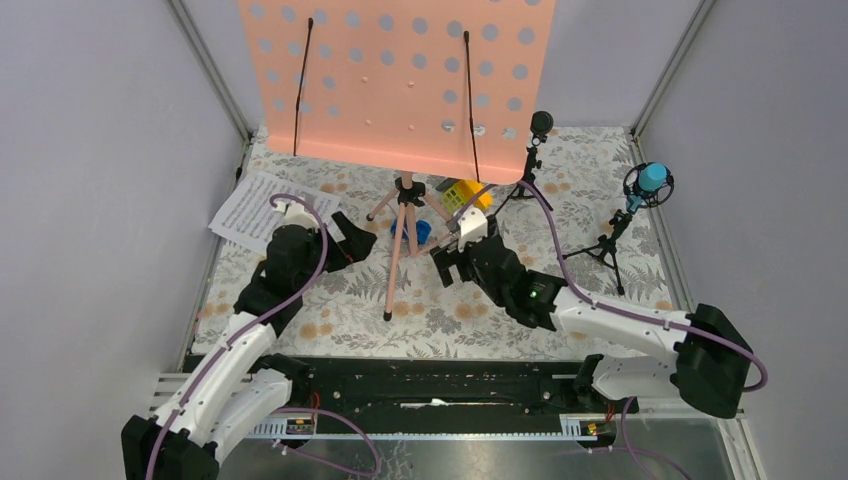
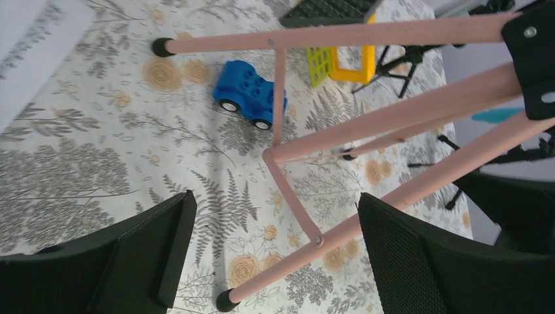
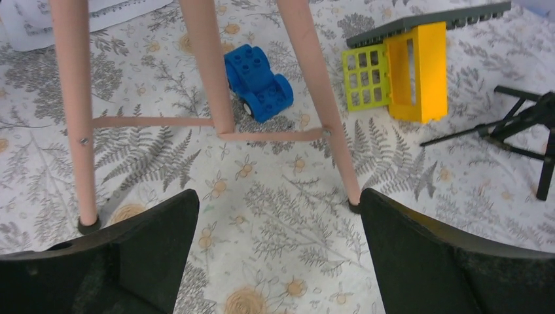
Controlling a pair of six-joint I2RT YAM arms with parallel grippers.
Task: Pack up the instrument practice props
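1. Top external view. The pink music stand (image 1: 400,80) is upright at mid-desk (image 1: 450,325), with its tripod legs between my 2 arms. The sheet-music pages (image 1: 250,205) lie flat at left. The black mic (image 1: 540,125) and blue mic (image 1: 652,180) stand on small tripods at right. The left end effector (image 1: 352,240) and right end effector (image 1: 448,262) flank the legs, both wide and holding nothing. I judge that nothing is packed yet.
2. Left wrist view. 1 pink leg crosses the gap between the wide jaws, and I cannot tell whether it touches either. The toy car (image 2: 245,91) and yellow-green block (image 2: 337,62) lie beyond. Risk: the broad panel makes the stand top-heavy, so closing on or pulling 1 leg could tip it toward the mics.
3. Right wrist view. The jaws are wide over bare cloth, with 2 stand feet just ahead. A black tripod (image 3: 523,124) sits at right, where a sideways sweep could knock it. Writing: the notation on the pages is too small to read, and no brand or label is legible in any view.
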